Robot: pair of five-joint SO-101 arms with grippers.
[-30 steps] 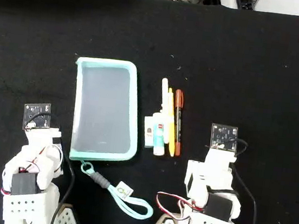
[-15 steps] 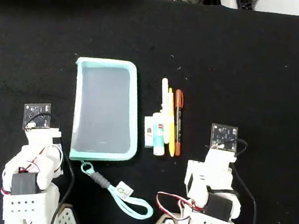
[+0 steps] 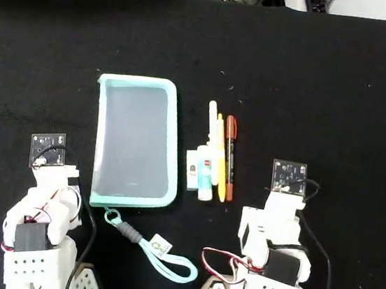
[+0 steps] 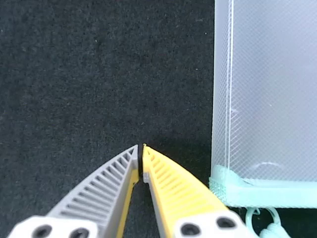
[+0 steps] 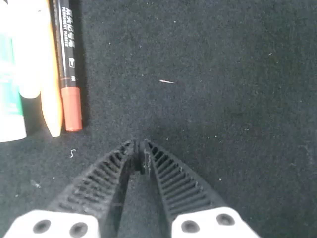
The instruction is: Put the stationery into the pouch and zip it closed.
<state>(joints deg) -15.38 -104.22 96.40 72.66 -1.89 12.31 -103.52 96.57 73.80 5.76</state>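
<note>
Mint-green trim frames a frosted see-through pouch (image 3: pixel 137 141), rectangular, lying flat on the black table cloth (image 3: pixel 339 99), long side running away from the arms. Zip pull (image 3: pixel 126 230) and a mint wrist loop (image 3: pixel 173 263) trail off its near corner toward the arm bases. All the stationery (image 3: pixel 213 161) lies outside it, just beside its long edge on the right arm's side. It is bunched parallel and touching: white pen (image 3: pixel 212 119), yellow pen (image 3: pixel 219 169), brown-orange marker (image 3: pixel 229 156), glue stick (image 3: pixel 206 183), small white eraser (image 3: pixel 193 169). Left gripper (image 4: pixel 140 148) is over bare cloth just beside the pouch's near corner, fingers together, holding nothing. Right gripper (image 5: pixel 138 145) is over bare cloth near the marker's capped end, tips pressed together, holding nothing.
</note>
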